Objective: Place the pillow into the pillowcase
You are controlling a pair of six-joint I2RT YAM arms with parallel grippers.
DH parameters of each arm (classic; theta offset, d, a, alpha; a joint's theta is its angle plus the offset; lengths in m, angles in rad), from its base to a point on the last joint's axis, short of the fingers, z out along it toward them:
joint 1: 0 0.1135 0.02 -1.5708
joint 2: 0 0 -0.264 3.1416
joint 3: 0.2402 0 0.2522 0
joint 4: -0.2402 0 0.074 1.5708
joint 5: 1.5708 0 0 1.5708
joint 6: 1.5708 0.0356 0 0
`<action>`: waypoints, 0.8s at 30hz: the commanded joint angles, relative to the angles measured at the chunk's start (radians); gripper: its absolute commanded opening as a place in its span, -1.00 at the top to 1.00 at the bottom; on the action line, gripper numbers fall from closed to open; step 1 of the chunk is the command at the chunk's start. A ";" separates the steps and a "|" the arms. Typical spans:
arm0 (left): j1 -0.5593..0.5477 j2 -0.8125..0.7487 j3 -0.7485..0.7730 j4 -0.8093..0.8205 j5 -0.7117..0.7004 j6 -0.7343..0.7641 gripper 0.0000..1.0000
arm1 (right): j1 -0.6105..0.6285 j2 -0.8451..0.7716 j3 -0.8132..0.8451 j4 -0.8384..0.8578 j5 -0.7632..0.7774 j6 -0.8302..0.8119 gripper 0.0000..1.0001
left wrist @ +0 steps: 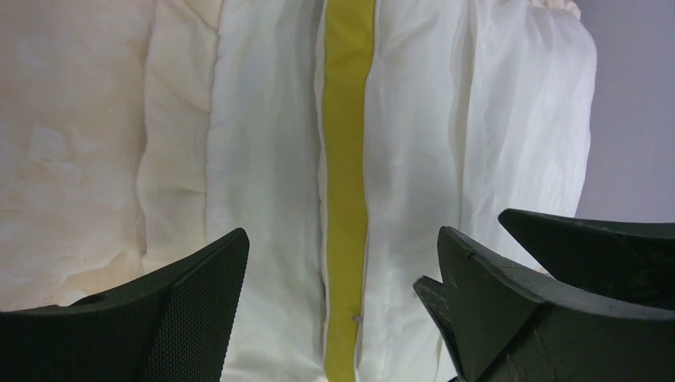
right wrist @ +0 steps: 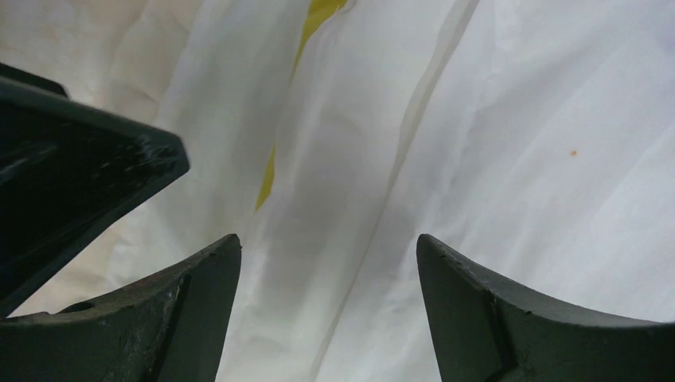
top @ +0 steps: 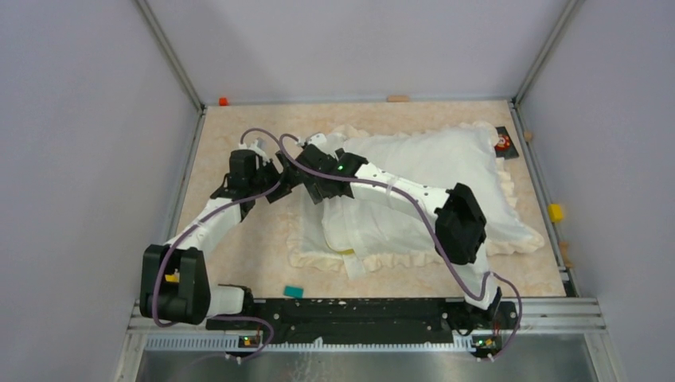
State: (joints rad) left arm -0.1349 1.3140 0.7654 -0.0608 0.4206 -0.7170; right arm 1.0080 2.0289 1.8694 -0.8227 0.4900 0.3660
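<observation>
The pillow is white with a yellow band along its edge and lies mid-table. The cream pillowcase, with a frilly border, spreads under and around it toward the right. How deep the pillow sits in it I cannot tell. Both grippers meet at the pillow's left end. My left gripper is open, its jaws straddling the yellow band without pinching it. My right gripper is open too, with white fabric between its fingers but not held. Cream pillowcase cloth lies left of the band.
A small teal piece lies near the front rail. A yellow block sits at the right edge and a red-and-black item at the back right corner. An orange bit is at the back left. Grey walls close in on the table.
</observation>
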 commanded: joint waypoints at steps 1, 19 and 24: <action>0.004 -0.042 -0.022 -0.003 -0.002 0.040 -0.85 | -0.003 0.040 -0.055 0.020 0.070 0.004 -0.61; -0.006 0.003 -0.065 0.033 0.041 0.042 -0.63 | -0.146 -0.076 -0.146 0.130 -0.243 0.063 1.00; -0.067 0.010 -0.060 0.044 0.005 0.023 -0.32 | -0.206 -0.237 -0.203 0.211 -0.409 0.098 1.00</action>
State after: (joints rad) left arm -0.1543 1.3201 0.7086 -0.0696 0.4412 -0.6865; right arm 0.8509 1.9614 1.6859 -0.7063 0.2443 0.4229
